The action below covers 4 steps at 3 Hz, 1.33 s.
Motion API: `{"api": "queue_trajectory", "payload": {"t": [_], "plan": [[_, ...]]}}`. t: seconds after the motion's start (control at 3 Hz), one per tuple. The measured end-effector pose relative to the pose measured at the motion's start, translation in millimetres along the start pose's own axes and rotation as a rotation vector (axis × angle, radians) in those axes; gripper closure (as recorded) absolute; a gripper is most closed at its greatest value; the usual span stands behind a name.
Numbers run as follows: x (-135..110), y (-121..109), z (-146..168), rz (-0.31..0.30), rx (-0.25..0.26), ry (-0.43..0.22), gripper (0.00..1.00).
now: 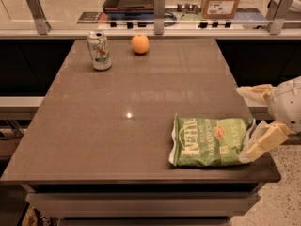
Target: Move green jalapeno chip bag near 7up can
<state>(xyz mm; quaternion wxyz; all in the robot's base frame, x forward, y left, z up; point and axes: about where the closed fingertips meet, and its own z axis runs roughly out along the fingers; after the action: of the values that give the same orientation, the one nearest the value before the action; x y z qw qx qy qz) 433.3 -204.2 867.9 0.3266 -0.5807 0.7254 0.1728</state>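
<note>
Green jalapeno chip bag (209, 141): flat, near-right on table (141, 93); 7up can (99, 50) far-left; open pincer (245, 122) flanks bag's right end, likely for grasping.

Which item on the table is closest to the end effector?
The chip bag, lying flat at the near right corner beside the end effector; the can and orange sit at the far edge.

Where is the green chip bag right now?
The green jalapeno chip bag lies at the front right corner of the table in the camera view, far from the 7up can; the open gripper is at its right end.
</note>
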Motion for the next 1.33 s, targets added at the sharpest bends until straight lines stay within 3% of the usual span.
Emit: {"api": "queue_trajectory", "payload": {"t": [0.33, 1.0, 1.33], "plan": [[7, 2, 14, 0.006, -0.014, -0.056, 0.00], [10, 12, 34, 0.000, -0.054, -0.074, 0.00], [9, 18, 41, -0.023, -0.071, -0.064, 0.16]]}}
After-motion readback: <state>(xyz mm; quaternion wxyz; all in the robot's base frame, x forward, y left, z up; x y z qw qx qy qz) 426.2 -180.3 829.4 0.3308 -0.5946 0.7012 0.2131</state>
